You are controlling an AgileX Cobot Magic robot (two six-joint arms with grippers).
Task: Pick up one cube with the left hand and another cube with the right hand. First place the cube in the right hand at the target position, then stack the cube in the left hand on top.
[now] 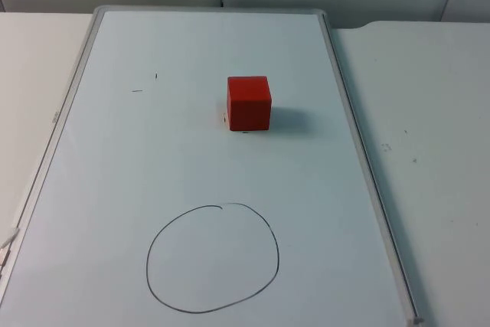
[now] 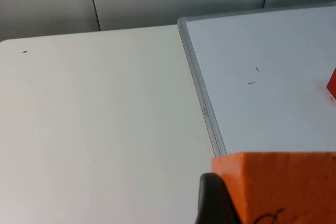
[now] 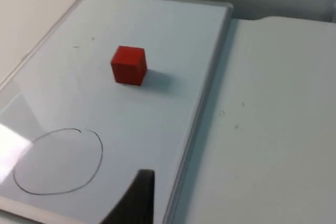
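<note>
The left gripper (image 2: 218, 203) holds an orange cube (image 2: 278, 187) in its jaws above the tabletop (image 2: 100, 119). A red cube (image 1: 249, 103) sits on the whiteboard (image 1: 191, 158), apart from the drawn circle (image 1: 212, 258). The right gripper's (image 3: 136, 198) jaws are open.

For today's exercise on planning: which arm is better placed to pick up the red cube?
Right, probably. The left gripper already holds an orange cube; the right wrist view looks straight onto the red cube.

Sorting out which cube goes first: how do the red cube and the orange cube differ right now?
The red cube sits free on the whiteboard, above the drawn circle; the orange cube is at the left pincer, a black fingertip against its side. Red is plain; orange bears a black mark. Both are blocks.
</note>
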